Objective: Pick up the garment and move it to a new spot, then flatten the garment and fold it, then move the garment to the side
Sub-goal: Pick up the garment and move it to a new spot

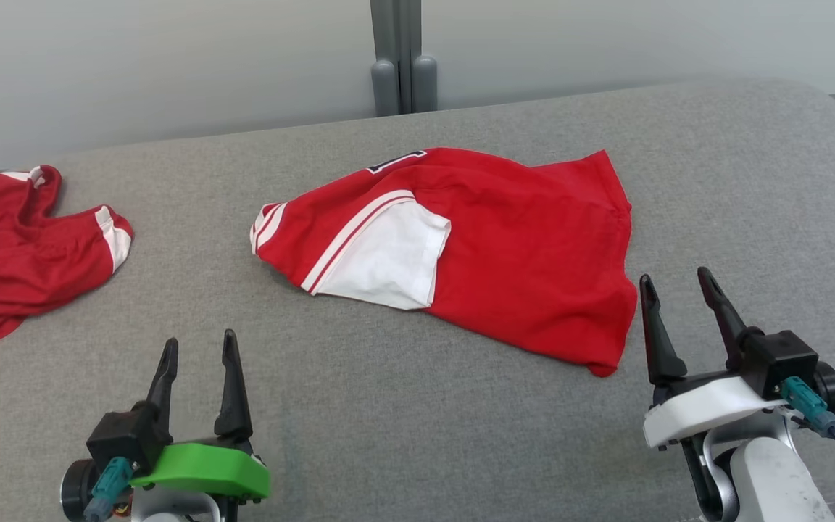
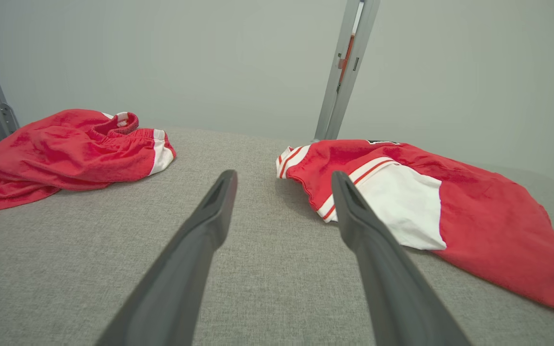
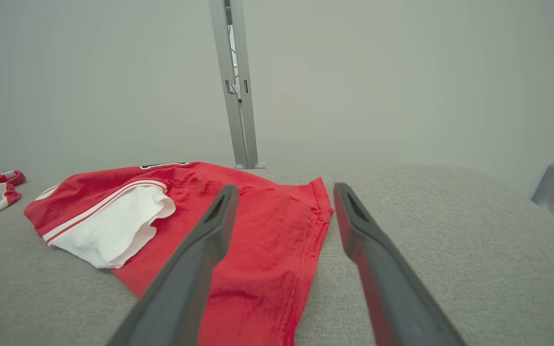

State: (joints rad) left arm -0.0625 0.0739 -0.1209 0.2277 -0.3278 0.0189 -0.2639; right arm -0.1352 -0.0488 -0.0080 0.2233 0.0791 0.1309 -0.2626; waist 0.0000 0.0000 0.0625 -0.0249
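Hiding most of its number, rumpled garment (image 1: 519, 239); left gripper (image 1: 200, 339) and right gripper (image 1: 675, 277) spread, empty.

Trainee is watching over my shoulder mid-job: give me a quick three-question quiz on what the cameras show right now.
1. True or false: the left claw is gripping the centre garment.
2. What colour is the panel on the centre garment? A white, B blue, C black.
3. Fill in: the second red garment lies to the robot's ____.
Key: 1 false; 2 A; 3 left.
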